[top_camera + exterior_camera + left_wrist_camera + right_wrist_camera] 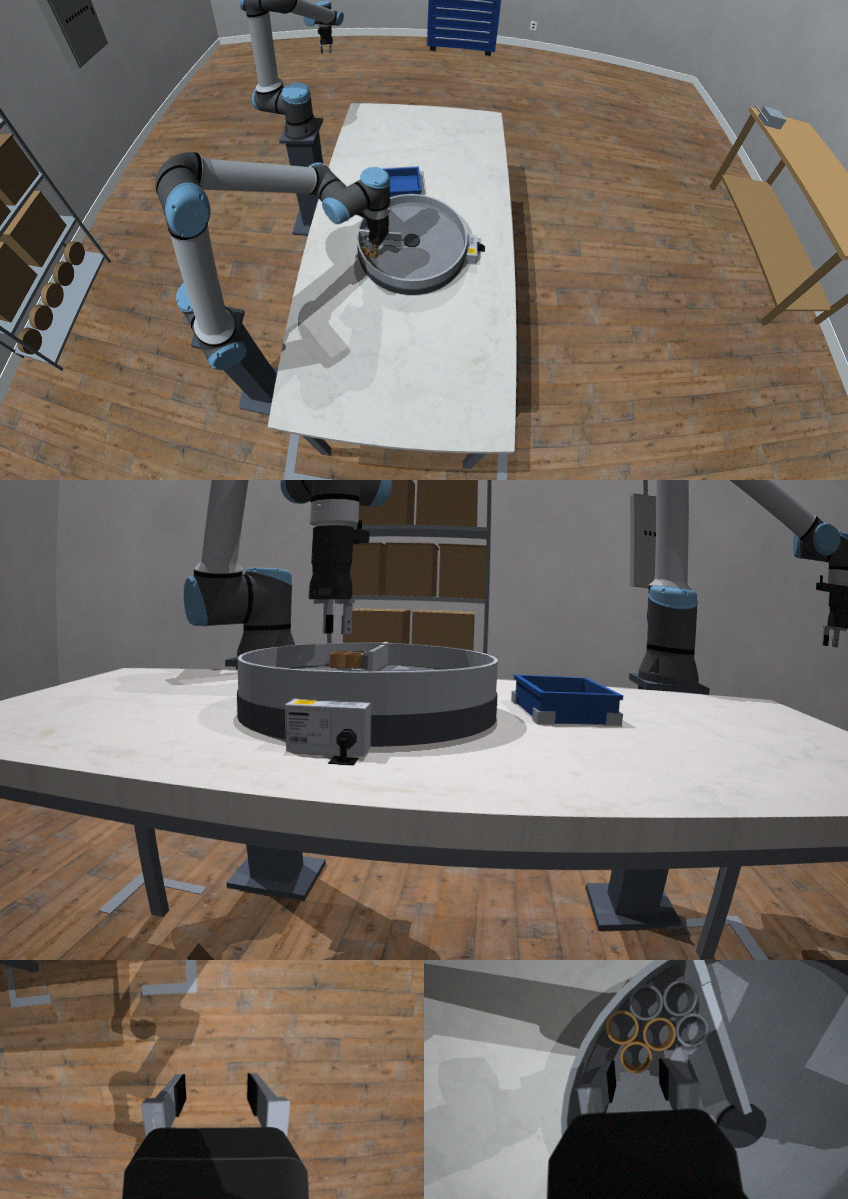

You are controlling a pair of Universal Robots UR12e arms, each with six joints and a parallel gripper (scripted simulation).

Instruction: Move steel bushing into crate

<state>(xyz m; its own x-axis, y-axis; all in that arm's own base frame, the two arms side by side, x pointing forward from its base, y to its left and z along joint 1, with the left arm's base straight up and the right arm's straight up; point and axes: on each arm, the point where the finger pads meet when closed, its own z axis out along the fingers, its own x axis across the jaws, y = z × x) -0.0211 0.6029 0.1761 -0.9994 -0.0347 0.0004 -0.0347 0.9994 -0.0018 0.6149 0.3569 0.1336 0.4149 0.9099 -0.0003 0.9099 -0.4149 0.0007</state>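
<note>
The turntable (416, 284) (416, 688) (772, 1035) holds three grey steel bushings (646, 1019) (680, 982) (693, 1046) and three copper-coloured bushings (622, 1012) (659, 1050) (636, 1071), standing close together between its wall and a divider. My right gripper (338, 635) (637, 1072) is open and empty, above the turntable beside the cluster; the nearest ring in the right wrist view is copper-coloured. My left gripper (326, 51) (830, 643) (216, 1086) is open and empty, over the floor away from the table. The blue crate (404, 169) (553, 708) sits level between its corner guides (544, 716) (614, 719); no bushing shows in it.
The divider (728, 1045) (376, 657) stands beside the steel bushings and runs toward the dark hub (747, 1131). A grey box (473, 249) (327, 723) with a black knob stands against the turntable's outer side. The crate stands close to the turntable on the white table (446, 368).
</note>
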